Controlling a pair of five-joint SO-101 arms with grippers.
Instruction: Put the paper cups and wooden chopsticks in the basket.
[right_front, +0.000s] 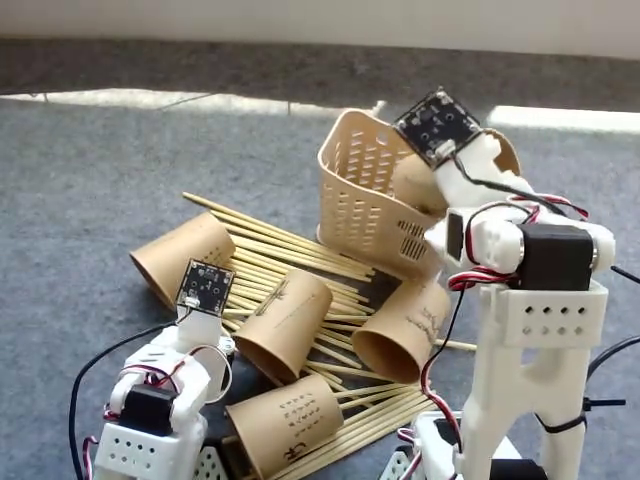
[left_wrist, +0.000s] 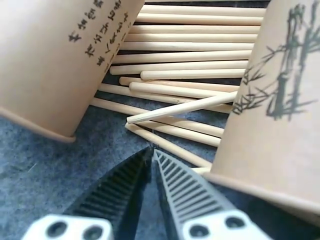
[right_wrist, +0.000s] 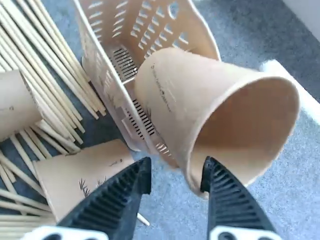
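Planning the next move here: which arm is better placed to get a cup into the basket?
The right. Its tool is partly open and empty by the rim of a paper cup, right at the basket. The left tool is shut and empty, down by the chopsticks.

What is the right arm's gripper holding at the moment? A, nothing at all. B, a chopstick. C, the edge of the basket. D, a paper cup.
A: the right gripper is partly open and holds nothing, its fingers apart at the rim of a paper cup that rests in the basket.
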